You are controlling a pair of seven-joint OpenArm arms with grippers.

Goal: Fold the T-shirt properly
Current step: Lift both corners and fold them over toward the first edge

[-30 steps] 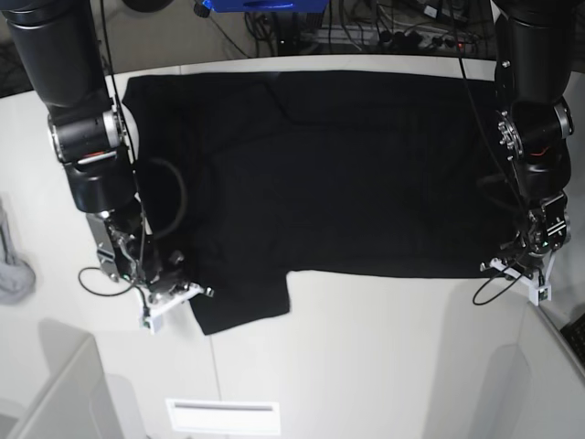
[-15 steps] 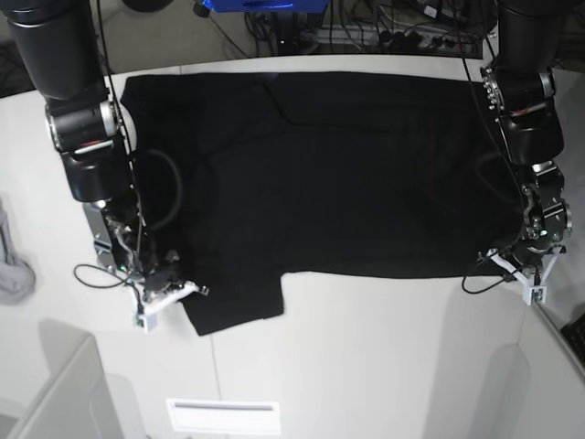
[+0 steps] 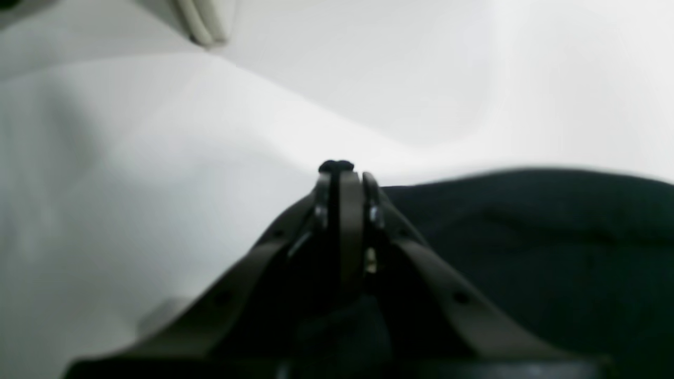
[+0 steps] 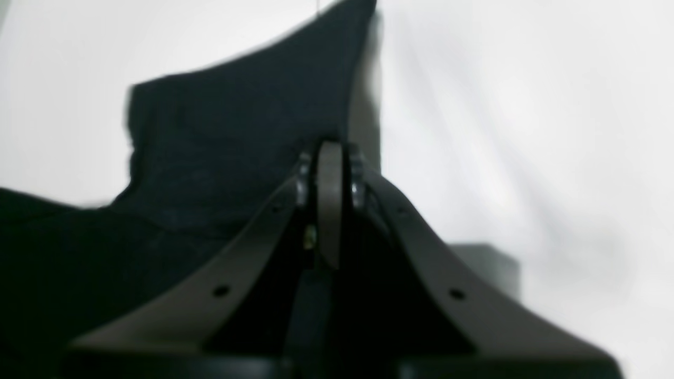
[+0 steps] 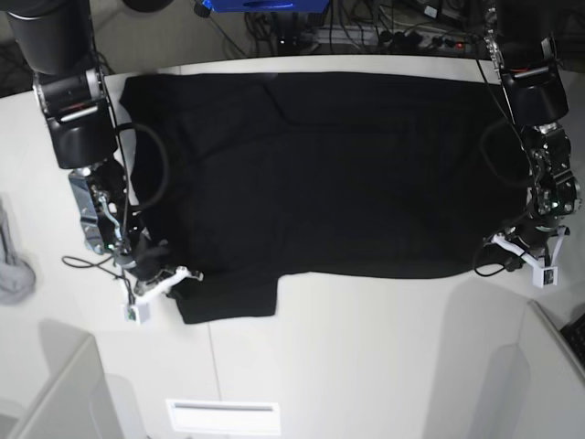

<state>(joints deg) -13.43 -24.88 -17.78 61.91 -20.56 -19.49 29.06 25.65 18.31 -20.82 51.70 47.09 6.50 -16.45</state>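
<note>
The black T-shirt (image 5: 320,174) lies spread flat on the white table (image 5: 366,357), plain side up, with one sleeve (image 5: 228,300) sticking out toward the near edge. My right gripper (image 5: 189,273) is shut on the T-shirt at that sleeve's corner; in the right wrist view its jaws (image 4: 329,152) are pressed together over the dark cloth (image 4: 237,131). My left gripper (image 5: 498,243) is shut on the near hem corner on the other side. The left wrist view shows it (image 3: 339,171) pinching a bit of black cloth, with the T-shirt (image 3: 526,237) lying to the right.
A grey cloth (image 5: 13,265) lies at the table's left edge. A white slotted label (image 5: 222,416) sits near the front. Cables (image 5: 402,37) and a blue object (image 5: 260,5) lie beyond the far edge. Loose wires hang beside both wrists.
Both arms have risen a little. The near hem and sleeve rose with them at the held corners.
</note>
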